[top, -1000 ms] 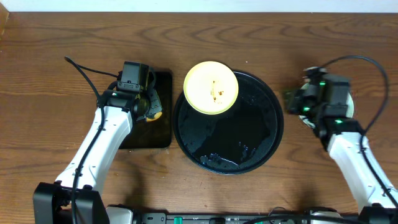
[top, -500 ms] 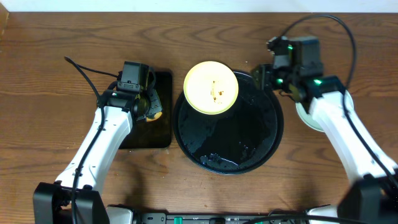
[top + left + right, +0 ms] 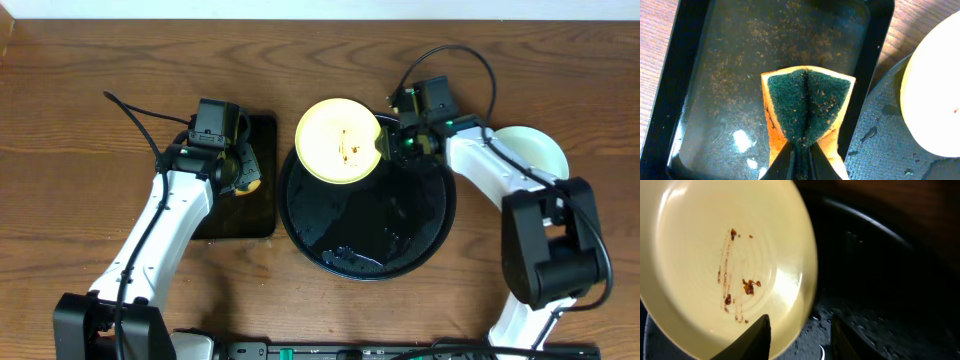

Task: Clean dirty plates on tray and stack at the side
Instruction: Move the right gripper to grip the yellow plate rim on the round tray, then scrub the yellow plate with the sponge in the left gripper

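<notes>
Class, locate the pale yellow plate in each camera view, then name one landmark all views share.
Overhead: the pale yellow plate sits top centre, over the upper-left rim of the round black tray.
Left wrist: only part of the plate shows, cut off at the right border.
Right wrist: the plate fills the left and centre.
Shared landmark: the round black tray, beside the plate in every view.

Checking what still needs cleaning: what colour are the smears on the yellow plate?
Reddish-brown smears on the yellow plate; clearest in the right wrist view.
</notes>
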### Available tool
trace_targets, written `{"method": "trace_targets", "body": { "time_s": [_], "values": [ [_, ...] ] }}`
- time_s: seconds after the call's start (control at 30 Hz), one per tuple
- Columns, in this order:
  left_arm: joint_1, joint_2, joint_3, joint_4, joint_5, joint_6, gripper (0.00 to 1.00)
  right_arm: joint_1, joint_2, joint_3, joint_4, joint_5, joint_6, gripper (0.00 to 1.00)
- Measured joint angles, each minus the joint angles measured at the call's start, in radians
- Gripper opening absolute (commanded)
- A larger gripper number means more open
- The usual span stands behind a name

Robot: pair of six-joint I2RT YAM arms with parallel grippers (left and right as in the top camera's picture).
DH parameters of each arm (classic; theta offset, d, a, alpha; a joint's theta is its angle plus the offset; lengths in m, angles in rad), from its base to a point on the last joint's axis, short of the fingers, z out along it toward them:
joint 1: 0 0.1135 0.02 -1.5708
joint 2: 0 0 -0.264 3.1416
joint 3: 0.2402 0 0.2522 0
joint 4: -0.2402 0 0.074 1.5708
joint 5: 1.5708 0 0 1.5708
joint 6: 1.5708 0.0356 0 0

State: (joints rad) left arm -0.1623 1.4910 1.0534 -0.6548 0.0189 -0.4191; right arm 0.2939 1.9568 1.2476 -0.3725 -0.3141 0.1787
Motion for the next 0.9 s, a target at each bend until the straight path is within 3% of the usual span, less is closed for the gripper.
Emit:
{"method": "trace_targets", "body": {
  "time_s": [0.2, 0.3, 0.63, 0.9],
  "values": [
    [0.000, 0.000, 0.000, -0.013, 0.000, 0.000, 0.08, 0.011, 0.038, 0.000, -0.017, 0.001, 0.020, 0.08],
    [0.000, 0.000, 0.000, -0.016, 0.000, 0.000, 0.09, 0.012, 0.040, 0.001, -0.053, 0.009, 0.032, 0.02],
    [0.000, 0.000, 0.000, -0.015, 0.012, 0.000, 0.08, 0.013, 0.037, 0.014, -0.240, 0.009, 0.037, 0.01],
    [-0.025, 0.000, 0.000, 0.086, 0.188, 0.042, 0.08, 0.019, 0.034, 0.019, -0.329, 0.007, 0.039, 0.01]
  ]
}}
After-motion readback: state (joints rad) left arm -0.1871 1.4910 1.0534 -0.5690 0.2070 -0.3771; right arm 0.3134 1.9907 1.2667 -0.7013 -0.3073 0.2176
